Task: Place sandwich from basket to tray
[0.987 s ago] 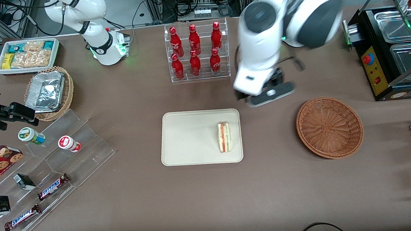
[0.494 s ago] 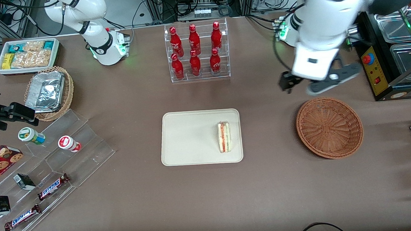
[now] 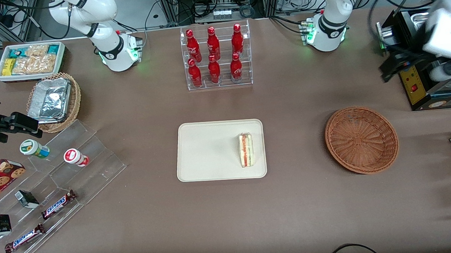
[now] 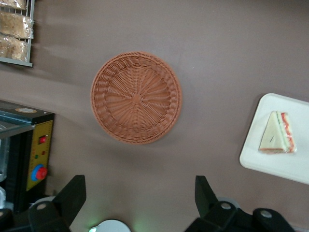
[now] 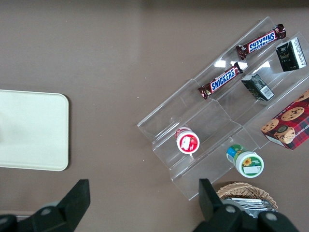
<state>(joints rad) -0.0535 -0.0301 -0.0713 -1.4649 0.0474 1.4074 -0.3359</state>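
The sandwich (image 3: 246, 150), a small pale wedge with red and green layers, lies on the cream tray (image 3: 207, 151) near the tray's edge toward the working arm's end. It also shows in the left wrist view, sandwich (image 4: 277, 134) on tray (image 4: 289, 166). The reddish-brown wicker basket (image 3: 361, 139) (image 4: 136, 96) holds nothing. My gripper (image 4: 139, 193) is open and holds nothing. It hangs high above the table, well away from tray and basket. In the front view the gripper (image 3: 445, 40) is over the black appliance at the working arm's end.
A clear rack of red bottles (image 3: 216, 56) stands farther from the front camera than the tray. The black appliance (image 3: 421, 63) sits beside the basket. Toward the parked arm's end are an acrylic snack stand (image 3: 56, 183), a pale wicker basket with foil containers (image 3: 53, 101) and a white snack box (image 3: 29, 60).
My arm has swung away from beside the tray, past the basket, to above the black appliance. The sandwich stays on the tray.
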